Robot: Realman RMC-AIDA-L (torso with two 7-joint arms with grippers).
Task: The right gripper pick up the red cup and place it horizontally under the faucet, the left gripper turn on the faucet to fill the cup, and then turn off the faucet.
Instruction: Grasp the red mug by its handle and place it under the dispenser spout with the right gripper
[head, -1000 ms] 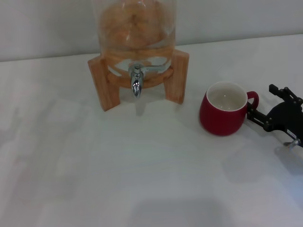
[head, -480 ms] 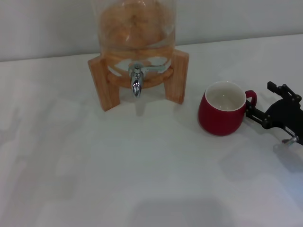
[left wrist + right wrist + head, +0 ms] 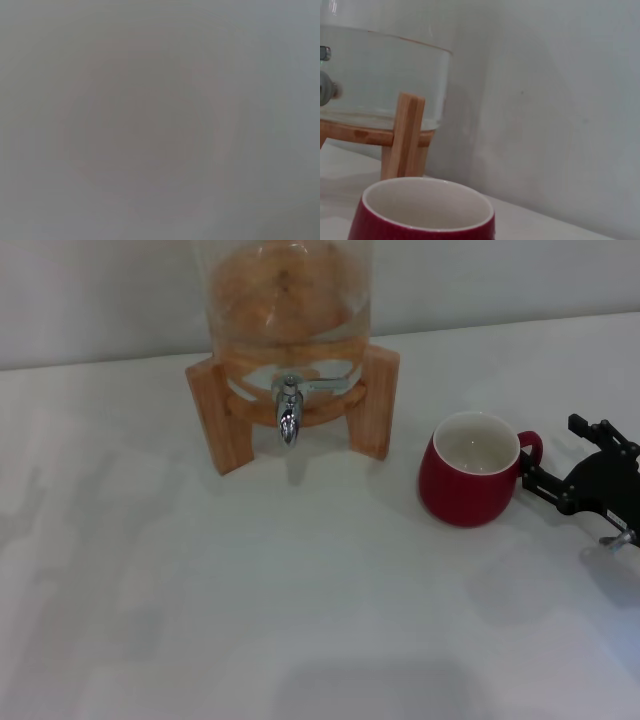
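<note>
White tabletop (image 3: pixel 250 620) holds the red cup (image 3: pixel 470 485) upright, mouth up, right of the faucet (image 3: pixel 289 412), handle toward the right gripper (image 3: pixel 540 482), which is open.

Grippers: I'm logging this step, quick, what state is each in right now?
Right gripper: at the red cup's handle; open.
Left gripper: not in view.
</note>
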